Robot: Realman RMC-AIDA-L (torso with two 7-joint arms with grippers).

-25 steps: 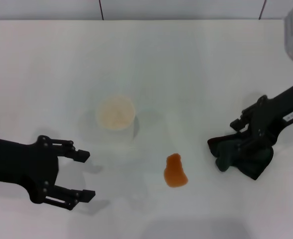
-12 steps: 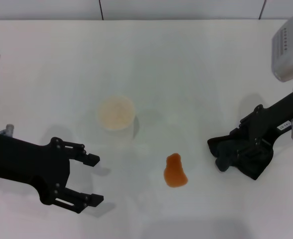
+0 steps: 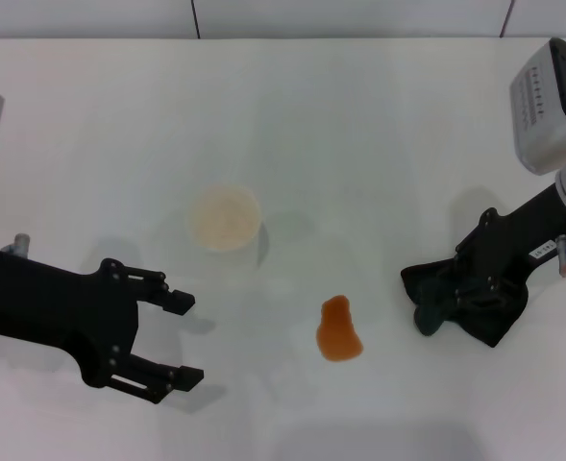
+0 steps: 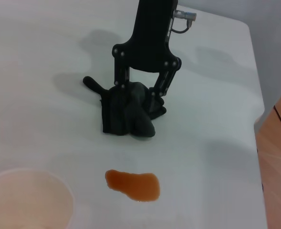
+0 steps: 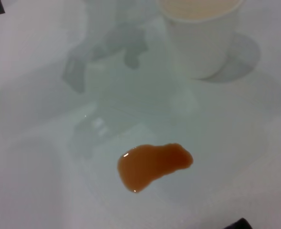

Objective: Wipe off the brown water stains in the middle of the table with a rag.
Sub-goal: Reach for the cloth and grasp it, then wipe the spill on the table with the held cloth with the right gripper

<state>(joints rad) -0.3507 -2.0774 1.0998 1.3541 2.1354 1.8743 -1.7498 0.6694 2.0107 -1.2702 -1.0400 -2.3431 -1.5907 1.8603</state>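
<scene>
The brown water stain [image 3: 338, 329] is a small orange-brown blob on the white table [image 3: 359, 125], in front of and to the right of a cup. It also shows in the left wrist view [image 4: 133, 185] and the right wrist view [image 5: 152, 164]. The dark rag [image 3: 475, 312] lies bunched on the table to the right of the stain. My right gripper [image 3: 463, 288] stands over it, its fingers [image 4: 119, 88] closing on the rag but still apart. My left gripper [image 3: 186, 338] is open and empty, at the left, in front of the cup.
A pale paper cup [image 3: 225, 219] stands behind and to the left of the stain, and shows in the right wrist view [image 5: 202, 33]. The table's edge [image 4: 252, 95] lies beyond the rag in the left wrist view.
My left gripper has moved right and slightly forward, staying open. My right arm has come down over the rag. The rag and the stain stay in place.
</scene>
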